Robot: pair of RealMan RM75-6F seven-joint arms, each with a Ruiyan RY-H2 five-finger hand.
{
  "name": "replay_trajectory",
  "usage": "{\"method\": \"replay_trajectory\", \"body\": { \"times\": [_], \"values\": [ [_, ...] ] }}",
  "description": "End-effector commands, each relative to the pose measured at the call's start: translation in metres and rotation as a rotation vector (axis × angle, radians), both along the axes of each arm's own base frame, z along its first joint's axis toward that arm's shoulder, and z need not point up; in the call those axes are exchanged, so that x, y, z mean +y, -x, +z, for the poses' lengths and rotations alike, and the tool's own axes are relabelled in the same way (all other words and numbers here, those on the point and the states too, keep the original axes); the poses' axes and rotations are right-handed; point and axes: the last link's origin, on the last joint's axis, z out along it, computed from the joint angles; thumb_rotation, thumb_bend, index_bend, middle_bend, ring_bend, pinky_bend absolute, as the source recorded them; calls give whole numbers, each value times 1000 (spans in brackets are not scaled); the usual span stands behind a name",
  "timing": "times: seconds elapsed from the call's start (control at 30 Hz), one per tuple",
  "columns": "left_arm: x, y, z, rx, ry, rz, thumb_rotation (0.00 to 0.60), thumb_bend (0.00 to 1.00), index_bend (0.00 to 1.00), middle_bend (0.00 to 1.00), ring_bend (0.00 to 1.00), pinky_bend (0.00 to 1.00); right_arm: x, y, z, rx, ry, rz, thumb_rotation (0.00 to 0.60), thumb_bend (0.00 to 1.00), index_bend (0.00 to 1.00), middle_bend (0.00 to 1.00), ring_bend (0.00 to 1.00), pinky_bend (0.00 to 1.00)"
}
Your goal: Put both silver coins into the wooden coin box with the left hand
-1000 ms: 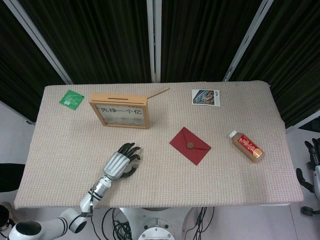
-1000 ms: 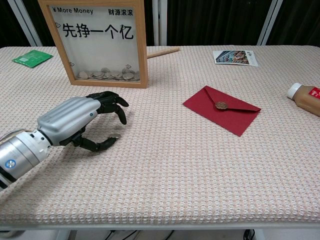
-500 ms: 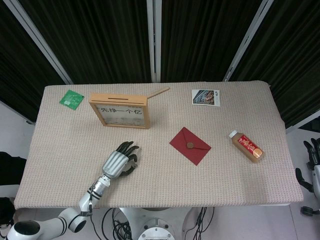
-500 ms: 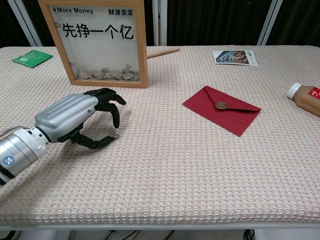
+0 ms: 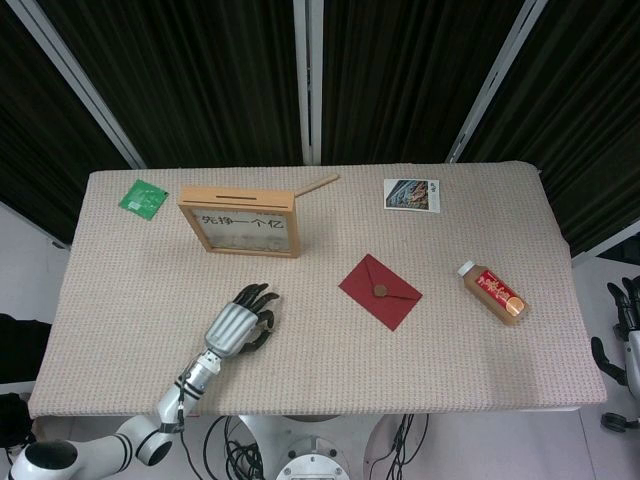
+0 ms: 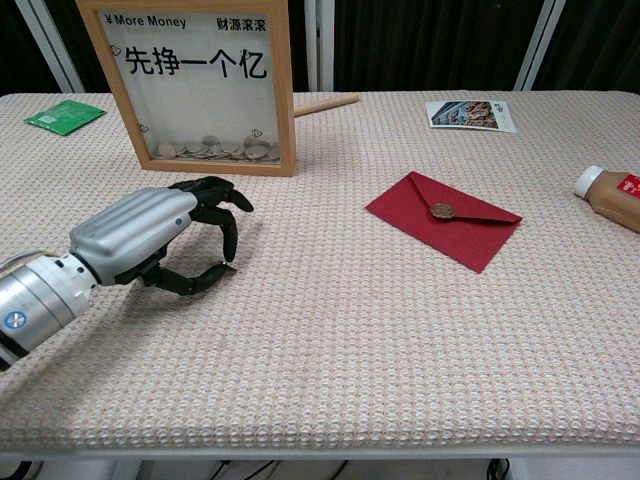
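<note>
The left hand [image 6: 160, 240] curls low on the bench [image 6: 400, 340], near the wooden coin box [image 6: 190, 85] — fingertips nearly pinched, any coin unseen; next, lift toward its slot.

table [image 5: 480, 350] | coin box [image 5: 240, 222] | envelope [image 5: 380, 291] | bottle [image 5: 492, 292] | photo card [image 5: 411, 194] | green packet [image 5: 143, 198] | stick [image 5: 317, 186]

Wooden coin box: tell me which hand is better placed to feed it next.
The left hand. It is low over the table just in front of the wooden coin box, fingertips pinched together, possibly on a coin too small to confirm. The right hand hangs off the table's far right edge.
</note>
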Motion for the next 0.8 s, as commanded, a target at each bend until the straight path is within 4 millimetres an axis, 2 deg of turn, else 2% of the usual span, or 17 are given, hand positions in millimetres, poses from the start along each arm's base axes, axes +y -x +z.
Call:
{"method": "replay_trajectory", "body": {
  "times": [0.03, 0.5, 0.67, 0.8],
  "values": [
    [0, -1, 0, -2, 4, 0, 600, 415, 529, 177, 52, 118, 0, 1, 0, 0, 1, -1, 600, 359, 0, 0, 0, 0],
    [2, -5, 4, -37, -7, 10, 600, 489, 580, 193, 59, 119, 0, 2, 1, -4, 3, -3, 600, 359, 0, 0, 0, 0],
    [5, -10, 23, -73, -54, 1, 600, 489, 583, 196, 59, 119, -1, 0, 0, -4, 1, 7, 600, 359, 0, 0, 0, 0],
    [17, -14, 58, -111, -158, 3, 600, 489, 590, 210, 60, 121, -1, -2, 1, -1, 0, 14, 600, 358, 0, 0, 0, 0]
  ]
}}
